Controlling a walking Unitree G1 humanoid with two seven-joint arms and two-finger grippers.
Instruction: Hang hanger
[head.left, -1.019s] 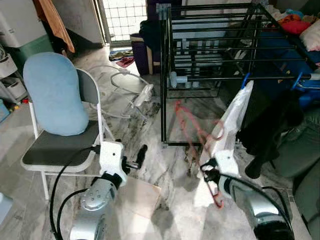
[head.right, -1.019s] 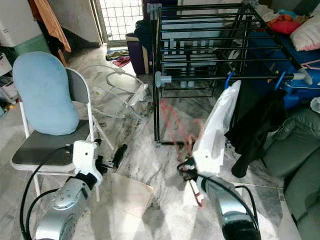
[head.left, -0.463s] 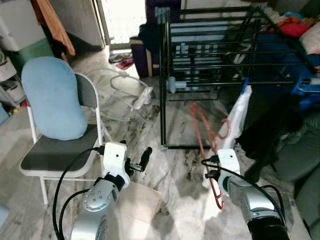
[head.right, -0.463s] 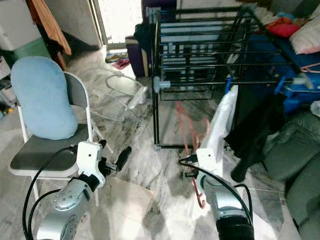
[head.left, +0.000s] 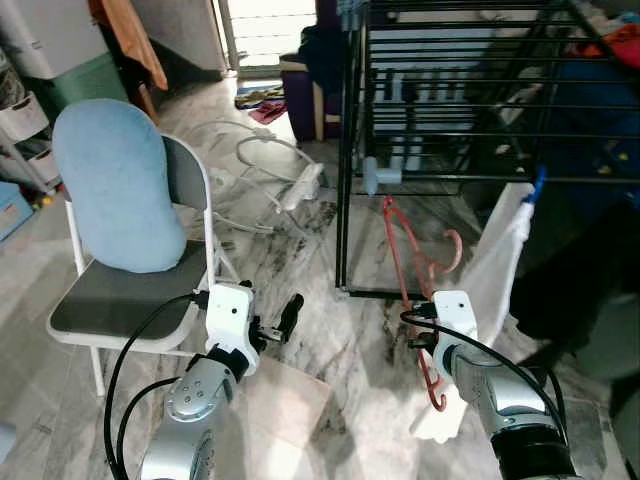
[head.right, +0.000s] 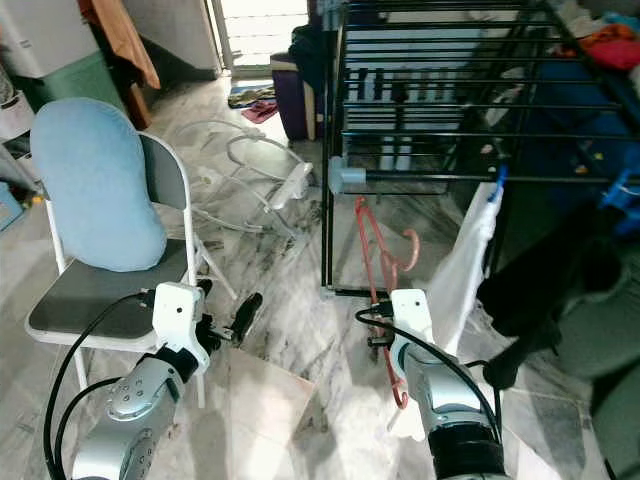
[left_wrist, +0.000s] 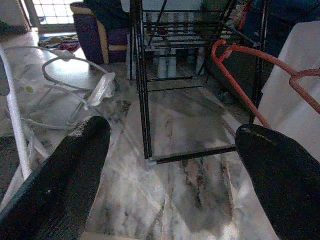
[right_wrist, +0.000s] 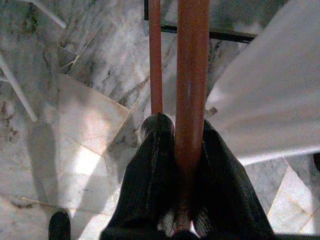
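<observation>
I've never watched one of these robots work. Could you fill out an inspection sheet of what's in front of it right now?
Surface: marble floor, veined and shiny.
Job's things: red hanger held upright before the black drying rack, not hung on it; white garment and dark garment hanging from the rack's front rail.
Clutter: folding chair with blue cushion; white wire frame lying on the floor.
Grippers: right gripper shut on the hanger's bar; left gripper open, holding nothing.
Cables: black cables looping beside the left arm.
Surroundings: cluttered home room, doorway at the back.
</observation>
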